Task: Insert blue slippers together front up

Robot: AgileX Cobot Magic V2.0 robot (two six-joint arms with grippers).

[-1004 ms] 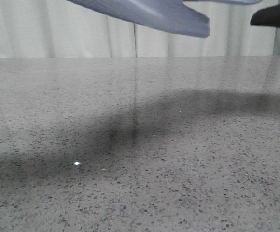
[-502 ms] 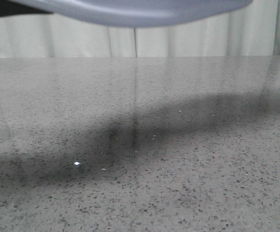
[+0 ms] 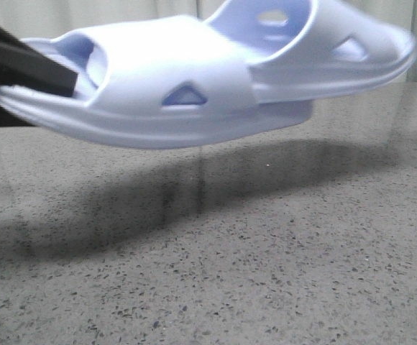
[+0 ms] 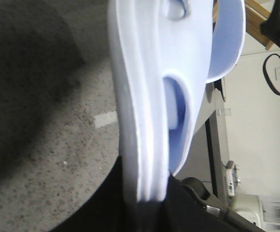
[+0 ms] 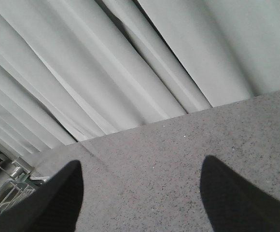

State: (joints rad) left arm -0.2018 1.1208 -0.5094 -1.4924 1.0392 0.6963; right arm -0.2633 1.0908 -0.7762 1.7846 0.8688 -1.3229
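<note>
The two pale blue slippers are nested, one pushed through the other's strap, and hang in the air above the grey table [image 3: 266, 273]. The nearer slipper [image 3: 158, 93] shows a triangular side vent. The second slipper [image 3: 338, 50] sticks out to the right. My left gripper [image 3: 21, 65], at the left edge, is shut on the end of the nearer slipper. In the left wrist view the gripper [image 4: 149, 208] clamps the thick sole of the slipper [image 4: 149, 96]. My right gripper [image 5: 142, 162] is open and empty over bare table, away from the slippers.
A pale curtain [image 5: 106, 72] hangs behind the table's far edge. The slippers cast a long dark shadow [image 3: 194, 187] on the speckled tabletop. Past the table's side, the left wrist view shows furniture and equipment [image 4: 241, 193].
The slippers have come down from the top edge of the front view and now fill its upper part, held by the left gripper. The dark gripper at top right has left the view.
</note>
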